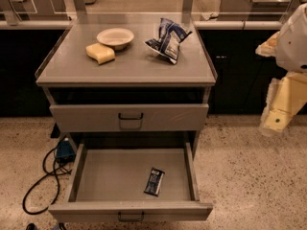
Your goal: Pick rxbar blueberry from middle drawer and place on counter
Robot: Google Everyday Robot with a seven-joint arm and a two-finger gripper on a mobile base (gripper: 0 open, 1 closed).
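A: Item, rxbar blueberry (154,181): lying flat in the open middle drawer (110,174), right of centre, toward the near front.

B: Gripper (278,113): hanging at far right, well apart; open or closed cannot be told. It is probably needing a top-down approach across the bar's narrow width.

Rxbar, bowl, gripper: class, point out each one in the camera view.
rxbar (154,181), camera view, middle of the wrapper, on the open drawer (110,176) floor.
bowl (115,36), camera view, its pale inside, on the counter (129,63).
gripper (274,121), camera view, pale lower end, far right, above the floor.
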